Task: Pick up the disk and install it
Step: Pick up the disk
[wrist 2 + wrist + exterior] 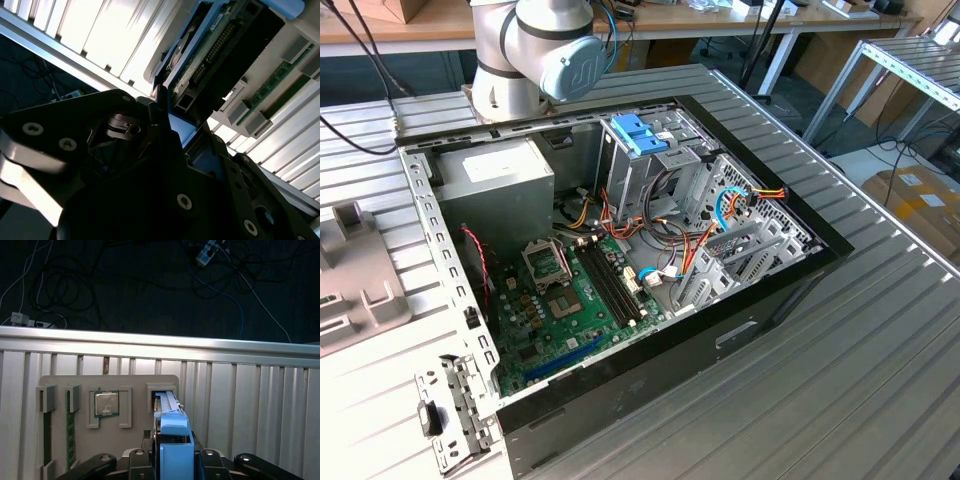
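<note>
In the first wrist view, on the grey tray (60, 382), left to right: two memory sticks (70, 430), a processor chip (106, 403), then the disk (174, 432) standing on edge in its slot. The gripper (174, 457) is squeezed onto both sides of the disk's blue rail, so it's got it clamped.

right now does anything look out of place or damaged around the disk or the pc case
Nothing stands out. The disk stands on edge at its slot in the grey holder, the gripper straddling it; the chip sits square in its recess. The computer case lies open, with no part visibly damaged.
</note>
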You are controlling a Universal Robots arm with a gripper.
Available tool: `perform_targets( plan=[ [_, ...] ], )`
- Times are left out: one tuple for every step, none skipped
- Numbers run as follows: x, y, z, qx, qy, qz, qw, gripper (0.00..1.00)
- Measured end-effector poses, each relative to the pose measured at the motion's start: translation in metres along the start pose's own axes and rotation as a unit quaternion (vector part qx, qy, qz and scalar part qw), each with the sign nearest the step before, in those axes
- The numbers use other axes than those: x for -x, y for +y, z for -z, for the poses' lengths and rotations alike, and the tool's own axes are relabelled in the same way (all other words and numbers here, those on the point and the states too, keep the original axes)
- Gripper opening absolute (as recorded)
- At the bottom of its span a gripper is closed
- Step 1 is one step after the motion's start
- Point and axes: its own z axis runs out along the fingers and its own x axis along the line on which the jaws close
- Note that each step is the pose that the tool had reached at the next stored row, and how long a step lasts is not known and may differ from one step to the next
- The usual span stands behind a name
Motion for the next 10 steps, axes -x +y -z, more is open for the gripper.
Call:
perform_targets(
  plan=[
    [0.0000,0.0000,0.0004,0.0000,0.0000,0.000,1.00000,0.37],
    [0.0000,0.0000,0.0008,-0.0001,-0.0001,0.000,1.00000,0.37],
    [0.0000,0.0000,0.0013,0.0000,0.0000,0.000,1.00000,0.37],
    [0.0000,0.0001,0.0017,0.0000,0.0000,0.000,1.00000,0.37],
    [0.0001,0.0001,0.0022,0.0000,0.0000,0.000,1.00000,0.37],
    [0.0000,0.0001,0.0026,0.0000,-0.0001,0.000,1.00000,0.37],
    [0.0001,0.0001,0.0032,-0.0001,-0.0001,0.000,1.00000,0.37],
    [0.0001,0.0001,0.0037,0.0000,-0.0001,0.000,1.00000,0.37],
    [0.0001,0.0001,0.0040,0.0000,-0.0001,0.000,1.00000,0.37],
    [0.0001,0.0001,0.0049,0.0000,-0.0001,0.000,1.00000,0.37]
  ],
)
